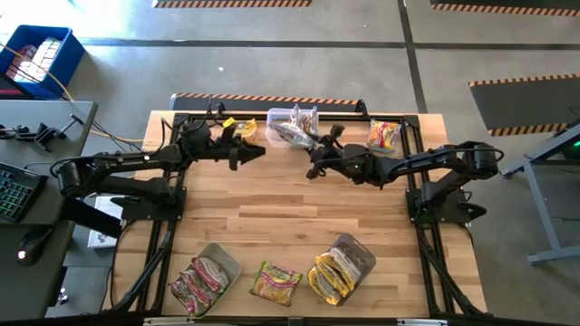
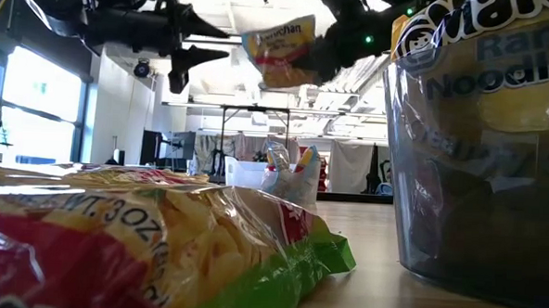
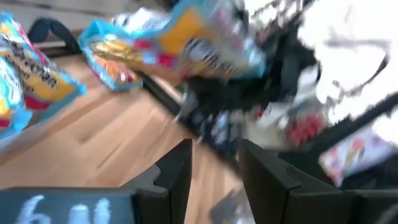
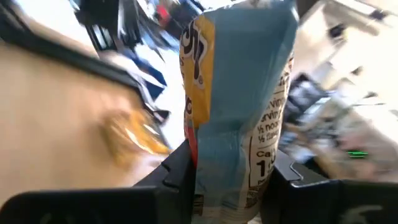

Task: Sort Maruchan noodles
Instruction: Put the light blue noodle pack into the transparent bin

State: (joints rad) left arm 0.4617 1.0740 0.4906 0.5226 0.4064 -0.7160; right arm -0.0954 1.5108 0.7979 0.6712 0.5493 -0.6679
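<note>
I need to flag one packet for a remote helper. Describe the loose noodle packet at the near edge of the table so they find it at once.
On the light wooden table, look along the near edge between two clear plastic tubs. The flat yellow-and-green crinkly noodle packet lies there on bare wood. Unlike its neighbours, it sits in no tub.

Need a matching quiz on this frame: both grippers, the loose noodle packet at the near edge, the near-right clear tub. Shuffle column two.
1 left gripper
2 right gripper
3 green-yellow crinkly plastic noodle packet
4 clear plastic rectangular tub

A holds yellow packets
B open, empty
C loose on wooden table
D shut on yellow-blue packet

Pairs: 1-B, 2-D, 3-C, 4-A
</note>
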